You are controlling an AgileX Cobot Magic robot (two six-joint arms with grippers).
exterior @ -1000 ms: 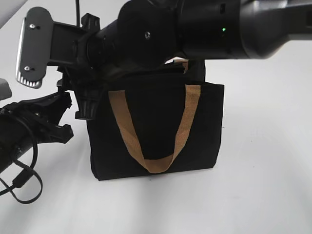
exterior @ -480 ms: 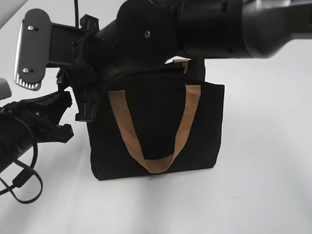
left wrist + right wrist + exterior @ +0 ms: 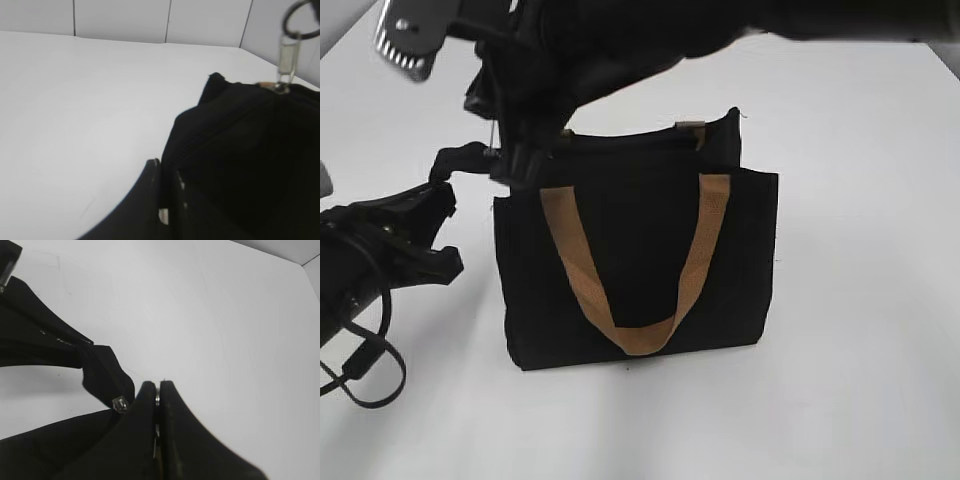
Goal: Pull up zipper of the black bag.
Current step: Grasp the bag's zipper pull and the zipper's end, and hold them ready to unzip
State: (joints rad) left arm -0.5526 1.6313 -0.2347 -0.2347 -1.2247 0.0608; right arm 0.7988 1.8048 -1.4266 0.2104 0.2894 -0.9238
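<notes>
The black bag (image 3: 640, 260) stands upright on the white table, with tan loop handles (image 3: 620, 335). Its zipper (image 3: 620, 140) runs along the top edge. My right arm reaches across from the top right. My right gripper (image 3: 515, 168) is at the bag's top left corner. In the right wrist view it (image 3: 158, 390) is shut on the pull tab's metal ring (image 3: 158, 399). My left gripper (image 3: 442, 235) is left of the bag. In the left wrist view it (image 3: 167, 175) is shut on black bag fabric (image 3: 240, 150). The silvery pull tab (image 3: 286, 57) stands up there.
A black cable (image 3: 365, 365) loops on the table under my left arm. The white table (image 3: 860, 380) stretches to the right of the bag and in front of it. Pale wall panels (image 3: 125, 20) stand behind the table in the left wrist view.
My right arm has risen and now sits higher in the view, uncovering the bag's top edge. The bag's top left corner is drawn out to the left. My left gripper has shifted slightly left.
</notes>
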